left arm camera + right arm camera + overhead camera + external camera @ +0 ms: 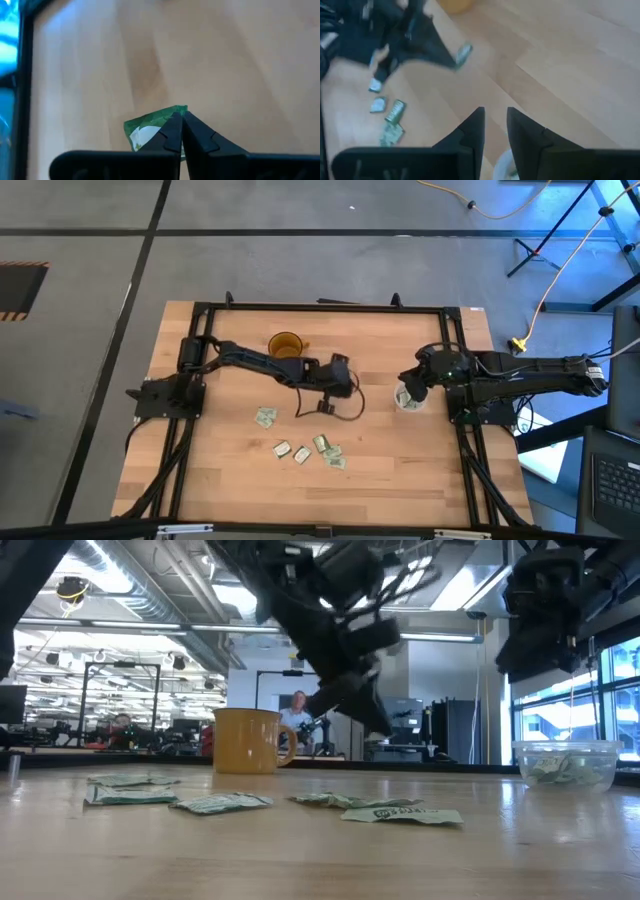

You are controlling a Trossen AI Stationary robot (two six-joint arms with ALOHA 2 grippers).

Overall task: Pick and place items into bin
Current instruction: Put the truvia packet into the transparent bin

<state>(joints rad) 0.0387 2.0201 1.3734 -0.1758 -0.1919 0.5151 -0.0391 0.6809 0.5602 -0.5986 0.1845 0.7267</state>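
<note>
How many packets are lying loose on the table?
7, as far as I can tell: two overlapping packets left of the rest, a pair nearer the front edge, and a bunch of three right of those. Overlaps may hide more.

You see two dark, near-black arms built of chunky jointed segments, each bolted to a black base plate on the black frame edging the table. The left arm (262,363) trails a thin black cable that loops beside its wrist; the right arm (525,372) is a long, thick dark tube ending in a bulky rounded wrist. Each gripper carries two flat, matte black fingers (172,136) tapering to points, set on a black crossbar; the right gripper's fingers (472,131) look the same.
</note>
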